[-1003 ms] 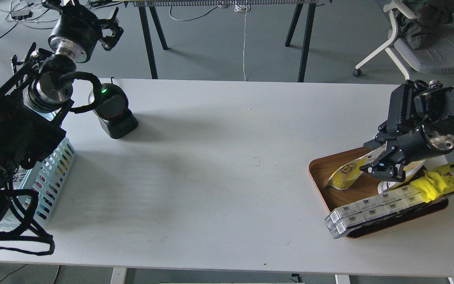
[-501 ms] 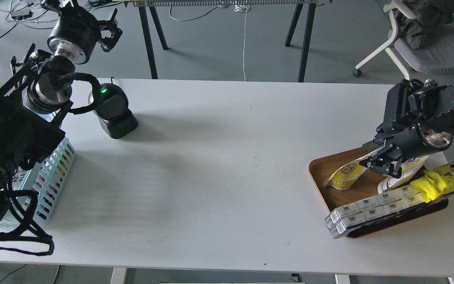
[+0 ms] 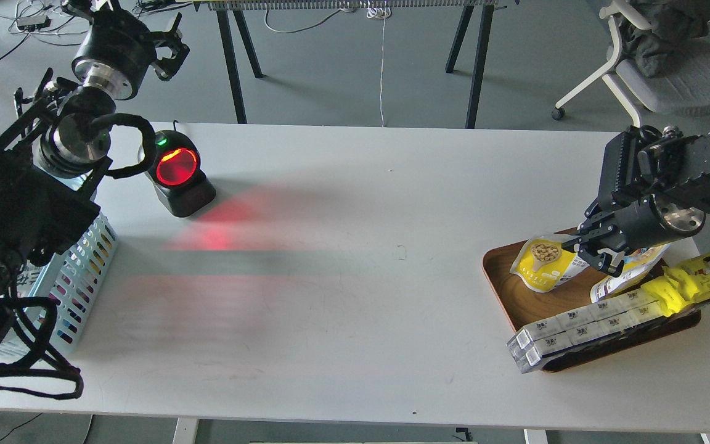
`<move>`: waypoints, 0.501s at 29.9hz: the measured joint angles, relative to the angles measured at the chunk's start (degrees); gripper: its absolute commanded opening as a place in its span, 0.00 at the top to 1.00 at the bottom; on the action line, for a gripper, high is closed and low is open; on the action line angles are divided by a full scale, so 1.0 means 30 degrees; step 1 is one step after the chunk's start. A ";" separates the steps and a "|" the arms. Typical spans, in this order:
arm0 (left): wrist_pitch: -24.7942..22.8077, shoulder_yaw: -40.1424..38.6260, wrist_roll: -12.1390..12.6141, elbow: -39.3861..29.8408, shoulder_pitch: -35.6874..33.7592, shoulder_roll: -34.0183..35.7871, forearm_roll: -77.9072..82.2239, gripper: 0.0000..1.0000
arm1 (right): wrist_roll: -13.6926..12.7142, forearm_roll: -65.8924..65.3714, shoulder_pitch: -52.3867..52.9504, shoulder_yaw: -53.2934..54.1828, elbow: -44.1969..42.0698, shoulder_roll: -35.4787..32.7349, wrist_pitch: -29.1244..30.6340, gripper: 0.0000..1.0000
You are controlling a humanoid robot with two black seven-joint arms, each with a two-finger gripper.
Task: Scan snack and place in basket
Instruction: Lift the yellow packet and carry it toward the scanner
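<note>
**Right gripper clamped on the snack above the tray**

At the table's right end, the right gripper (image 3: 592, 246) was closed on the right edge of the snack (image 3: 546, 264), a yellow pouch picturing round tan pieces. The pouch stood tilted over the back part of the brown wooden tray (image 3: 503, 290), its lower edge near or on the tray floor; which one could not be told. Just to its right lay a second pouch (image 3: 629, 271) showing a white back with print. A row of white boxed items (image 3: 583, 330) lay across the tray's front edge, and a bright yellow cartoon-face packet (image 3: 697, 277) rested at the tray's right side.

Across the white table (image 3: 355, 296), the scanner (image 3: 177, 172) stood at the far left with its window glowing red, casting a red patch on the tabletop. The light blue basket (image 3: 87, 265) sat at the left edge, largely hidden by the left arm. The left gripper (image 3: 170, 46) was raised beyond the table's far edge, its fingers apart and holding nothing.
</note>
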 measured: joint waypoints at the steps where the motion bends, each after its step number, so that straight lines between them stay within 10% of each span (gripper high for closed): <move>1: 0.0000 0.0000 -0.0001 0.0000 0.0000 0.0028 -0.0007 0.00 | 0.0000 0.0001 0.0016 0.0018 -0.0082 0.0071 -0.0113 1.00; 15: 0.0055 0.0000 0.0019 -0.0034 -0.0112 0.0103 -0.0013 0.00 | 0.0001 0.0316 0.0290 0.0412 -0.0130 -0.0045 -0.1222 1.00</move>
